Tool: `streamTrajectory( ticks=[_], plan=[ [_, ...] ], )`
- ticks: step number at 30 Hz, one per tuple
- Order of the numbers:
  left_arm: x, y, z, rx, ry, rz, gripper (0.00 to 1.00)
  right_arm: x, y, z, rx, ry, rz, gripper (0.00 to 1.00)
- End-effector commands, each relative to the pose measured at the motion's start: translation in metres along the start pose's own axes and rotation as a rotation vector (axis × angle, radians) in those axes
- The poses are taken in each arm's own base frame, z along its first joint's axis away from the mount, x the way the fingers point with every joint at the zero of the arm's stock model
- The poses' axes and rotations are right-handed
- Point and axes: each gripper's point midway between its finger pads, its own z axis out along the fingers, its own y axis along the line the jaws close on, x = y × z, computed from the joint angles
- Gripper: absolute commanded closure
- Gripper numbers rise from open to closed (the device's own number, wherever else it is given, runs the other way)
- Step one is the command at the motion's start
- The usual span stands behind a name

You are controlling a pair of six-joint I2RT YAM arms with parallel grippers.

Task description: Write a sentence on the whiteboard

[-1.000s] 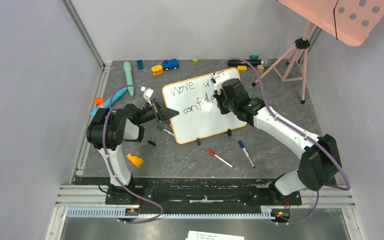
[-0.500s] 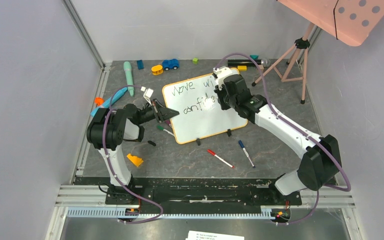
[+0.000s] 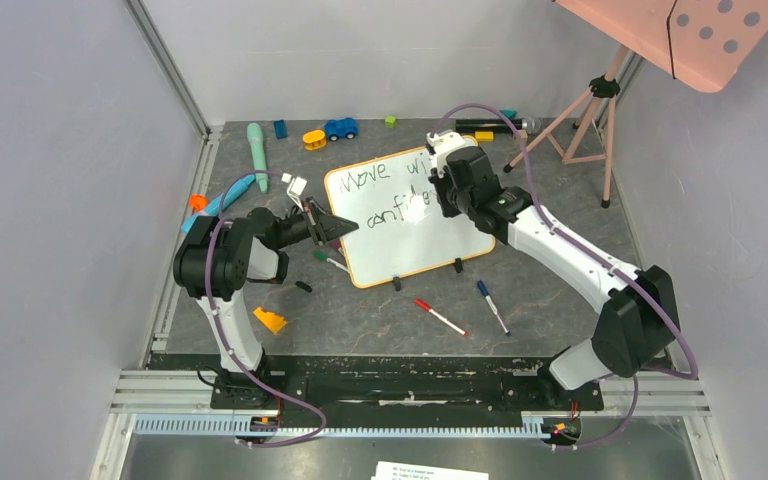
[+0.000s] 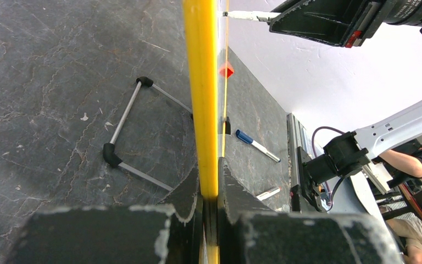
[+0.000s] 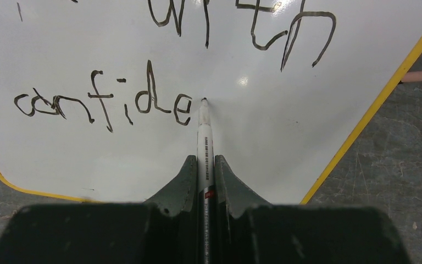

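The whiteboard (image 3: 410,245) lies tilted mid-table, white with an orange frame. The sentence (image 3: 372,176) reads "Move with" and, below it, "confide" (image 5: 104,102). My left gripper (image 3: 345,226) is shut on the board's left frame edge (image 4: 203,82), with the jaws pinching it (image 4: 209,181). My right gripper (image 3: 430,200) is shut on a white marker (image 5: 204,135) that sticks straight out between the jaws (image 5: 205,165). The marker's tip touches the white surface (image 5: 264,126) just right of the last "e".
A red marker (image 3: 440,317) and a blue marker (image 3: 492,306) lie in front of the board. A green-capped marker (image 3: 328,259), a black cap (image 3: 303,286) and an orange wedge (image 3: 269,320) sit near the left arm. Toys (image 3: 340,128) line the back, and a pink tripod (image 3: 590,110) stands at the back right.
My right wrist has shifted slightly toward the back with the marker on the board. The left arm and the board have not moved.
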Motion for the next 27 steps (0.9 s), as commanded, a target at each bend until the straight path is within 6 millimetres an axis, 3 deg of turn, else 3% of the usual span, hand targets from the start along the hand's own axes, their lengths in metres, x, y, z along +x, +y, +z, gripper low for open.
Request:
streamTrajectory(
  ticks=[1,17,27],
  plan=[
    [-0.008,0.015,0.001,-0.027,-0.045,0.211,0.98,-0.015,-0.005,0.002,0.022,-0.034,0.008,1.0],
    [-0.009,0.015,0.001,-0.027,-0.046,0.21,0.98,0.02,0.0,-0.001,0.0,0.021,0.038,1.0],
    [-0.009,0.014,0.0,-0.027,-0.046,0.213,0.98,0.006,-0.001,0.001,0.005,-0.002,0.033,1.0]
  ],
)
